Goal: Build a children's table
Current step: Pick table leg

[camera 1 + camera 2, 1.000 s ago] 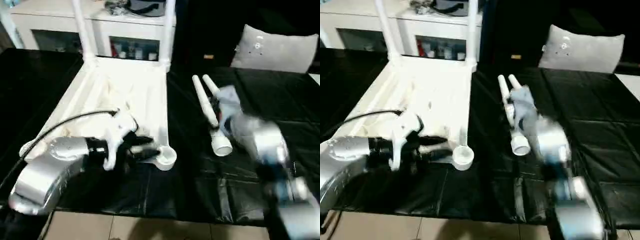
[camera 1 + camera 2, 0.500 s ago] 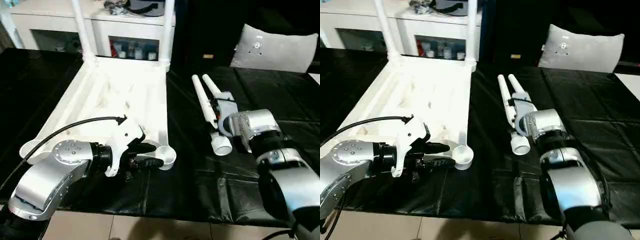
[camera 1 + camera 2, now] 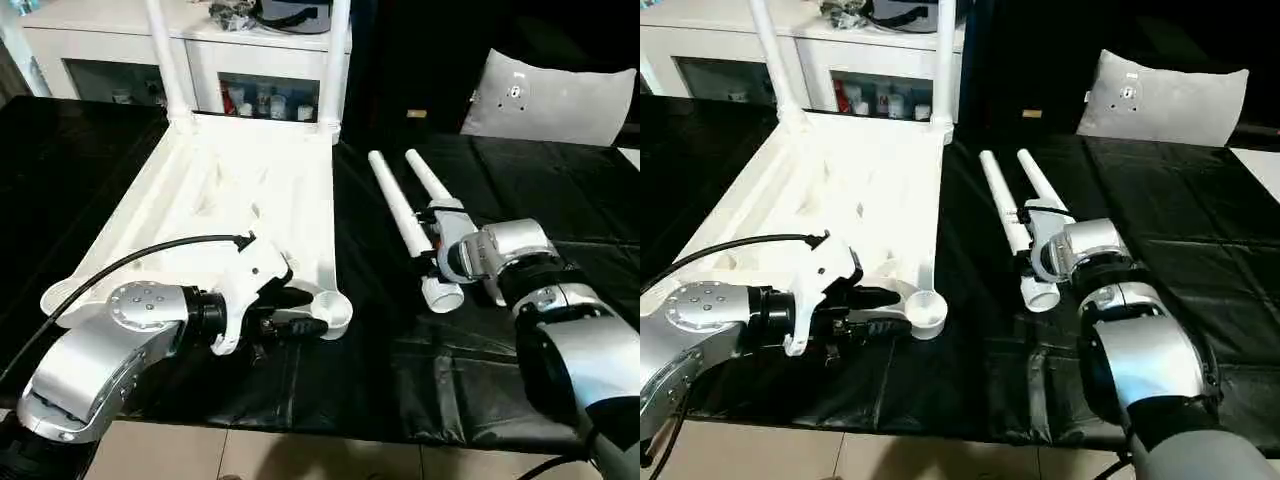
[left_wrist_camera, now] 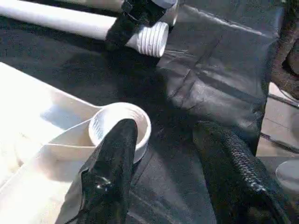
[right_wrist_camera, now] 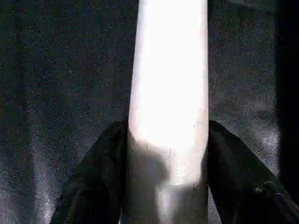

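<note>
The white tabletop (image 3: 235,190) lies upside down on the black cloth, with two legs (image 3: 160,60) standing upright in its far corner sockets. My left gripper (image 3: 300,312) is open at the near right corner socket (image 4: 119,126), one finger (image 4: 112,163) resting over the socket rim and the other hanging above the cloth. Two loose white legs lie to the right of the tabletop. My right gripper (image 3: 432,238) is shut on the nearer leg (image 3: 395,205), a little behind its threaded end (image 4: 154,39). The second loose leg (image 3: 428,178) runs beside it and passes under the gripper.
A grey-white pillow-like bag (image 3: 555,95) leans at the back right. A white cabinet (image 3: 230,60) stands behind the work table. The black cloth (image 3: 450,370) ends at the front edge above a tiled floor (image 3: 300,455).
My right gripper came down and closed on the nearer loose leg, whose far end has swung left, away from the other leg. My left gripper stays at the socket.
</note>
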Tool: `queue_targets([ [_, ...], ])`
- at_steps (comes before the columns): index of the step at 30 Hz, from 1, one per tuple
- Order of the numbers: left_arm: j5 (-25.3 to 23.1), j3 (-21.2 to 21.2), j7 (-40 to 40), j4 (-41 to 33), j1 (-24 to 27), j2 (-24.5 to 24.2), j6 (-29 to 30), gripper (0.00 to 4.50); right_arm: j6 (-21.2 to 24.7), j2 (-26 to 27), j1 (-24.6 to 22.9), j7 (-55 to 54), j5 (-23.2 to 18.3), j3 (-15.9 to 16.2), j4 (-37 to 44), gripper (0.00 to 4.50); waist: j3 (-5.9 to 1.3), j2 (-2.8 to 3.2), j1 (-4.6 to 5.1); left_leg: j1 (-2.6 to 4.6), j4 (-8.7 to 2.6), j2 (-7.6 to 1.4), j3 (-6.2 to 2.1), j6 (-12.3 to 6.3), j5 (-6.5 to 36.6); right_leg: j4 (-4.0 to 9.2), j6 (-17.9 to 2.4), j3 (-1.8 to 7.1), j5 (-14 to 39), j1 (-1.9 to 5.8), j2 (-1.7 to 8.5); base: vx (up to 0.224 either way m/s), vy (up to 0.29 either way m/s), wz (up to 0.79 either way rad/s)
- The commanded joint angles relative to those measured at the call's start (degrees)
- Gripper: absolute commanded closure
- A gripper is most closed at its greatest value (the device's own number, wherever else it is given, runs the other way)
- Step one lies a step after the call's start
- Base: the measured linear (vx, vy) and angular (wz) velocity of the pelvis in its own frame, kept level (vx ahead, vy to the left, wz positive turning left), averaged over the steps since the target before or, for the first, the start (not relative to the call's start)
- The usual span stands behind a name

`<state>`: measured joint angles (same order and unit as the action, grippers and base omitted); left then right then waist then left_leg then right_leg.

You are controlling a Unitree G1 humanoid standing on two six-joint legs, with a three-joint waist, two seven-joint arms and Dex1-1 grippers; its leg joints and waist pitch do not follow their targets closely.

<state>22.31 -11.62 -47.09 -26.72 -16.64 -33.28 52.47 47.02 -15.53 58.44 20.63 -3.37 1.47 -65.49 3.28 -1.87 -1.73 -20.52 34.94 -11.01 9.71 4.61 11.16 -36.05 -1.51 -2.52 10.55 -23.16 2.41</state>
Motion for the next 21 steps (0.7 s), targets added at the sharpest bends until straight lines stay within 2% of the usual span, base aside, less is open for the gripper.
queue_targets([
  [1,-0.11,-0.19,0.35,-0.54,-1.19,-0.21,-0.67,2.23,0.18,-0.37,0.26,0.80,0.35,-0.38,-1.45,2.38,-3.52,0.65,0.32,0.10,-3.43,-1.31,-0.16,2.65,11.57,4.38,-9.78,2.47,16.08,2.56,3.97,0.000,0.000,0.00],
  [6,-0.32,-0.60,1.15,0.54,-1.43,1.01,-1.59,2.23,-0.79,-1.15,0.10,0.62,0.24,-1.08,-1.75,2.57,-3.53,0.15,0.37,0.06,-3.36,-1.35,-0.07,2.43,11.29,4.45,-9.34,2.50,17.16,2.57,3.99,0.000,0.000,0.00],
  [9,-0.60,-0.68,1.92,0.85,-1.06,1.61,-1.95,2.23,-1.15,-1.32,0.00,-0.01,-0.11,-1.81,-1.57,2.59,-3.55,0.21,0.44,0.08,-3.38,-1.39,-0.12,2.53,11.36,4.42,-9.30,2.44,16.83,2.54,3.97,0.000,0.000,0.00],
  [10,-0.54,-0.51,2.23,0.89,-0.85,1.92,-2.24,2.23,-1.28,-1.37,-0.13,-0.16,-0.46,-2.26,-1.31,2.59,-3.56,0.50,0.40,0.08,-3.35,-1.34,-0.14,2.51,11.14,4.34,-9.42,2.45,16.37,2.55,3.99,0.000,0.000,0.00],
  [11,-0.54,-0.51,2.23,0.89,-0.85,1.92,-2.24,2.23,-1.28,-1.37,-0.13,-0.16,-0.46,-2.26,-1.31,2.59,-3.56,0.50,0.40,0.08,-3.35,-1.34,-0.14,2.51,11.14,4.34,-9.42,2.45,16.37,2.55,3.99,0.000,0.000,0.00],
  [13,-1.56,0.58,4.62,2.61,-0.85,3.80,-4.71,2.23,-2.67,-1.40,-1.24,-2.09,-2.35,-5.01,1.30,2.59,-3.61,1.01,0.35,0.21,-3.32,-1.31,-0.14,2.71,11.57,4.41,-9.58,2.42,15.83,2.48,3.92,0.000,0.000,0.00],
  [14,-1.77,0.70,4.92,2.88,-0.89,4.01,-5.12,2.23,-2.91,-1.40,-1.39,-2.23,-2.50,-5.22,1.68,2.59,-3.57,0.64,0.38,0.12,-3.34,-1.30,-0.08,2.53,11.73,4.61,-9.42,2.39,15.67,2.58,3.85,0.000,0.000,0.00],
  [15,-2.27,0.90,5.59,3.33,-0.88,4.34,-5.84,2.23,-3.65,-1.34,-1.77,-2.64,-2.85,-5.74,2.52,2.59,-3.66,0.94,0.31,0.10,-3.30,-1.25,-0.14,2.50,11.47,4.52,-9.36,2.40,15.24,2.68,3.83,0.000,0.000,0.00],
  [16,-2.83,1.06,6.40,3.97,-1.04,4.66,-6.23,2.23,-3.98,-1.31,-1.98,-3.30,-3.50,-6.70,3.18,2.59,-3.71,0.73,0.37,0.02,-3.32,-1.21,-0.13,2.35,11.11,4.46,-9.34,2.35,14.86,2.77,3.81,0.000,0.000,0.00],
  [17,-3.90,1.53,8.34,5.50,-1.51,5.44,-6.57,2.23,-4.84,-1.29,-2.66,-3.79,-4.47,-8.23,5.13,2.59,-3.70,1.02,0.35,0.09,-3.33,-1.19,-0.11,2.28,11.06,4.47,-9.23,2.38,14.52,2.77,3.73,0.000,0.000,0.00],
  [19,-5.20,2.47,11.17,7.87,-2.39,6.76,-7.37,2.23,-9.73,-0.37,-5.02,-3.37,-7.63,-12.07,10.54,2.59,-3.79,1.08,0.19,0.06,-3.22,-1.11,-0.01,2.02,10.85,4.63,-8.64,2.44,13.99,2.89,3.70,0.000,0.000,0.00],
  [20,-5.44,3.19,12.39,9.04,-2.99,7.61,-7.73,2.23,-10.89,0.05,-6.90,-1.28,-8.73,-12.47,14.81,2.59,-4.06,0.90,0.22,0.11,-3.19,-1.24,-0.12,1.73,9.93,4.30,-9.02,2.36,13.04,2.98,3.83,0.000,0.000,0.00],
  [21,-5.58,3.64,13.16,9.77,-3.36,8.13,-7.95,2.23,-11.63,0.31,-8.08,0.03,-9.41,-12.72,17.48,2.59,-3.92,1.28,0.18,-0.08,-3.30,-1.04,-0.15,1.50,9.43,4.32,-9.09,2.31,12.26,3.14,3.53,0.000,0.000,0.00],
])
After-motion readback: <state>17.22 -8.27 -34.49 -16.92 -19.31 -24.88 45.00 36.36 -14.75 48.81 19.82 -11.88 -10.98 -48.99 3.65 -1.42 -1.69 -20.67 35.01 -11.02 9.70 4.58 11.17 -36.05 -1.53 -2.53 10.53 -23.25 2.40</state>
